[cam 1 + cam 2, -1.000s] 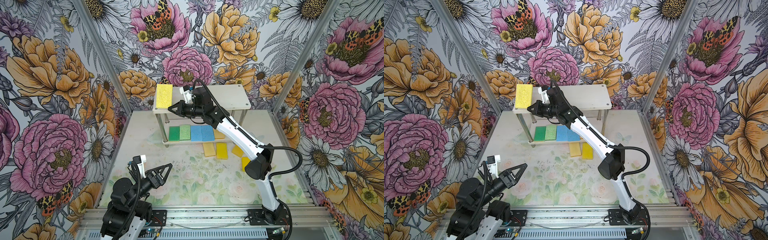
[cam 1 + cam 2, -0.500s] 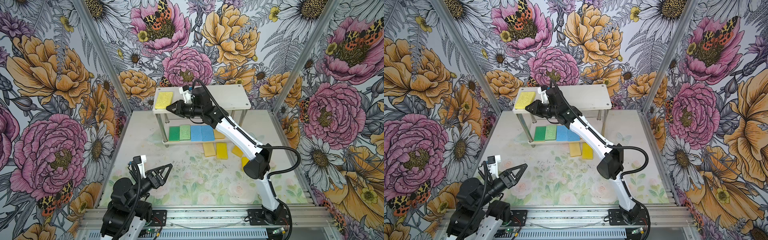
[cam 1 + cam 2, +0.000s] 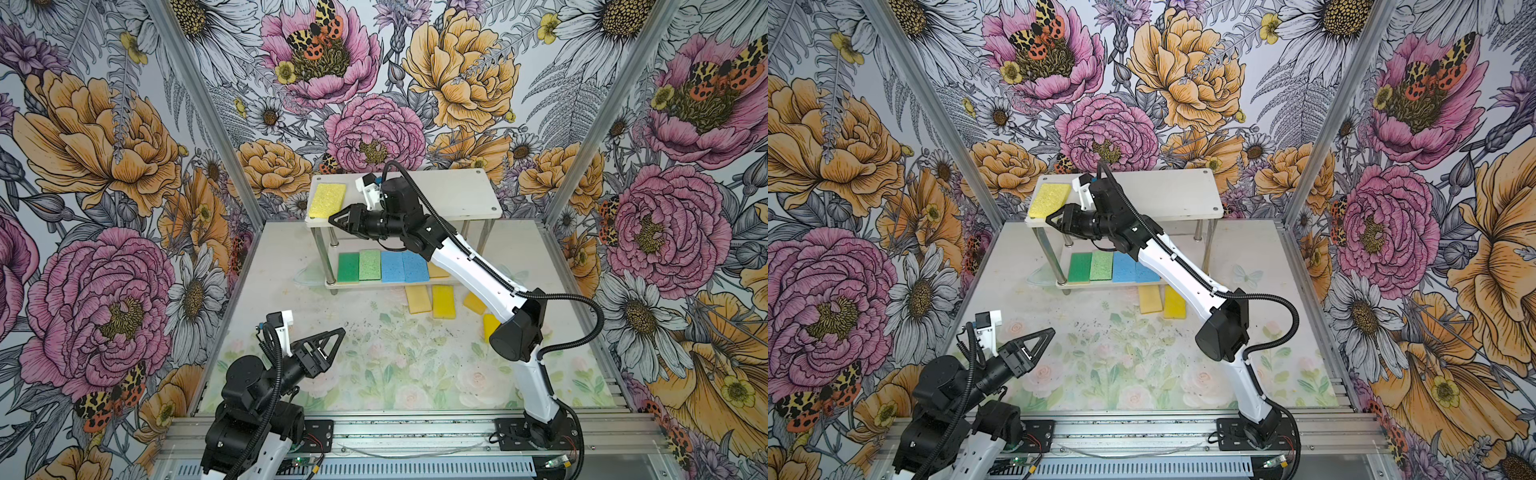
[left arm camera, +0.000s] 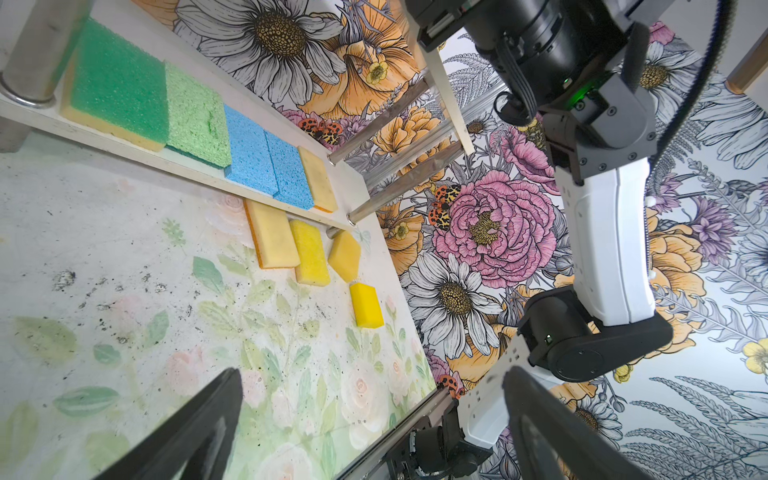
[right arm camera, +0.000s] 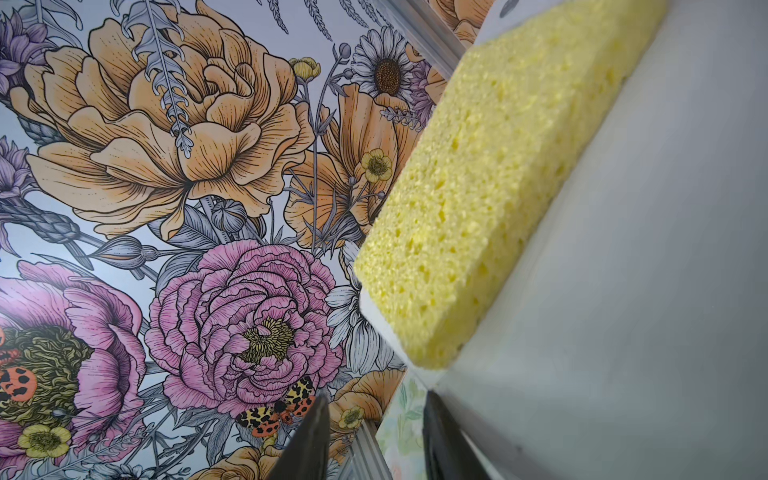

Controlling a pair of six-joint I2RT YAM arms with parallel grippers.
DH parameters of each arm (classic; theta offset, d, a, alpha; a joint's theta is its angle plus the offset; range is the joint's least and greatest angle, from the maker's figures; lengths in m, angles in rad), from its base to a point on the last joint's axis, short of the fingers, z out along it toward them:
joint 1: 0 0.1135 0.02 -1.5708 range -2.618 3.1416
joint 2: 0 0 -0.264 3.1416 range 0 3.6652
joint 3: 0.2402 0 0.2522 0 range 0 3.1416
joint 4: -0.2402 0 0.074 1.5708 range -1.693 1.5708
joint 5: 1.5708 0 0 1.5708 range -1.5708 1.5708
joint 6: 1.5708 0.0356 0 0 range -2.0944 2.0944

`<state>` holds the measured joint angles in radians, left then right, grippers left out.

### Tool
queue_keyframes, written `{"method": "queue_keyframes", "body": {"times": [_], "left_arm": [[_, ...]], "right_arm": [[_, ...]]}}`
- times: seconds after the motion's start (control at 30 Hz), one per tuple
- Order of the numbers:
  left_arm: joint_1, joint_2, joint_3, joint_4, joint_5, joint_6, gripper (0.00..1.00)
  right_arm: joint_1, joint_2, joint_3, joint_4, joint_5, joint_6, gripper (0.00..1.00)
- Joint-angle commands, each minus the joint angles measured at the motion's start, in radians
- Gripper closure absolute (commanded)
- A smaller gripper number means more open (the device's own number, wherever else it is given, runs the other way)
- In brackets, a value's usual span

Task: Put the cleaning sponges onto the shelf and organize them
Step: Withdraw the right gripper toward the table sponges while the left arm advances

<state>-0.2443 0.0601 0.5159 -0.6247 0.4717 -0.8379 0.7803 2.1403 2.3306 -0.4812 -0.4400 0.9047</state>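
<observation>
The step in hand looks like the close of a placement on the shelf [image 3: 1163, 195]. A yellow sponge [image 3: 327, 200] lies flat at the left end of the top board [image 3: 449, 195]. The right gripper [image 3: 337, 216] sits just beside the sponge's near edge, at the front edge of that board. In the right wrist view its fingers [image 5: 307, 440] stand partly apart with nothing between them, and the sponge rests clear of them.

The lower board [image 4: 187, 170] carries a row of five sponges: dark green, light green, two blue and a tan one. Four more sponges lie on the table [image 3: 395, 361] before the right half of the shelf, among them a bright yellow sponge [image 3: 443, 301]. The left gripper [image 3: 332, 338] hovers over the near left part of the table, its fingers wide and empty.

By my judgement, the right arm next needs to back off without nudging the yellow sponge over the board's edge. It then has to take one of the four from the table and set it beside the yellow sponge on the top board.
</observation>
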Motion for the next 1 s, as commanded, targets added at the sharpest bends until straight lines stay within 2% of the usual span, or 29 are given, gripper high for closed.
{"method": "queue_keyframes", "body": {"times": [0.0,0.13,0.37,0.47,0.57,0.83,0.97], "left_arm": [[0.012,0.022,0.016,0.014,0.013,0.008,0.01],[0.011,0.056,0.034,0.034,0.018,0.016,0.01],[0.011,0.089,0.058,0.046,0.019,0.026,0.01],[0.011,0.114,0.070,0.043,0.025,0.027,0.01],[0.011,0.152,0.069,0.034,0.037,0.017,0.01],[0.000,0.319,0.067,0.038,0.080,0.025,0.01],[-0.090,0.422,0.072,0.066,0.013,0.041,0.01]], "right_arm": [[0.008,-0.089,-0.085,-0.031,0.058,-0.024,0.55],[0.008,-0.138,-0.119,-0.031,0.084,-0.042,0.55],[-0.006,-0.097,0.021,-0.040,0.068,-0.058,0.55],[-0.009,-0.119,0.002,-0.048,0.076,-0.076,0.55],[-0.004,-0.205,-0.116,-0.047,0.101,-0.109,0.55],[-0.022,-0.596,-0.655,-0.045,0.245,-0.177,0.54],[-0.068,-0.780,-0.934,-0.044,0.255,-0.158,0.54]]}}
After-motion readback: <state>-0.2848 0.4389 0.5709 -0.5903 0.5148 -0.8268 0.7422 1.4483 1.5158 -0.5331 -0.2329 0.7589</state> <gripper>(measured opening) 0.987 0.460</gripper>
